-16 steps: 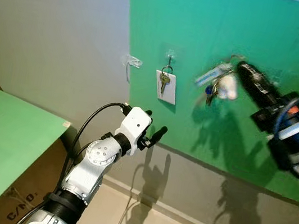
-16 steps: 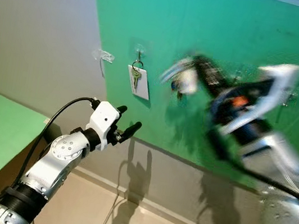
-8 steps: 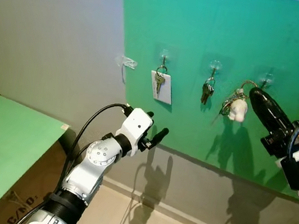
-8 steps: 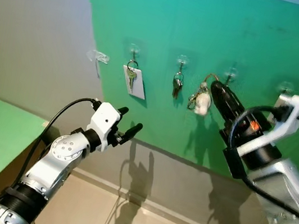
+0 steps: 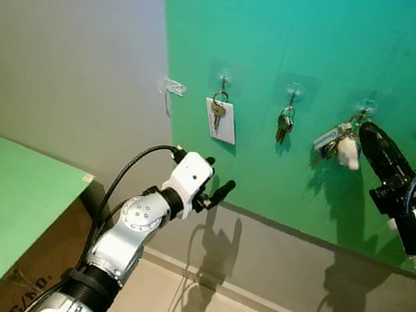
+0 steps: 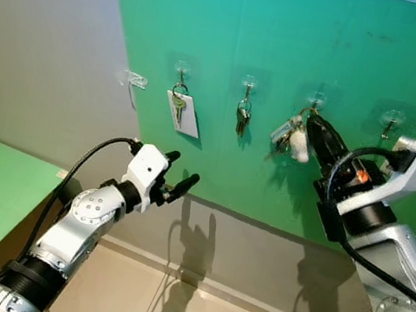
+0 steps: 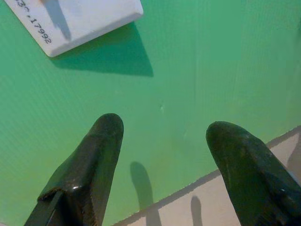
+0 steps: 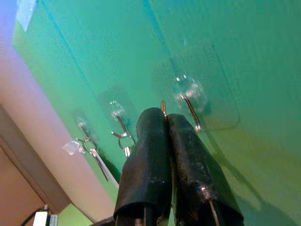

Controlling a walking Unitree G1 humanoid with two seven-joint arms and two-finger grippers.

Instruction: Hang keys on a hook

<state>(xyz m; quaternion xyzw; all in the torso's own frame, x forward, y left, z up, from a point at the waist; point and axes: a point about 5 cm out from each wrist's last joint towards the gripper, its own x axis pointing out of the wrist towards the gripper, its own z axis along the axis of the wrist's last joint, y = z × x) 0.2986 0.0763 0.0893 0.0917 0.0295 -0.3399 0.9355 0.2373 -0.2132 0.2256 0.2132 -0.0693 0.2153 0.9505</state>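
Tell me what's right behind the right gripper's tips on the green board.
A clear stick-on hook sits just behind the right gripper, fingers pinched on a key ring. Whether the ring has caught the hook is hidden by the fingers.

Four clear hooks (image 5: 294,91), three key bunches (image 5: 283,124), two tools (image 5: 222,191)

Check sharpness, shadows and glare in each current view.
Eye views: sharp, hard arm shadows on the green board and the wall below. Left wrist view: crisp, left pincer casts finger shadows. Right wrist view: right pincer fingers slightly soft, clear hook glints.
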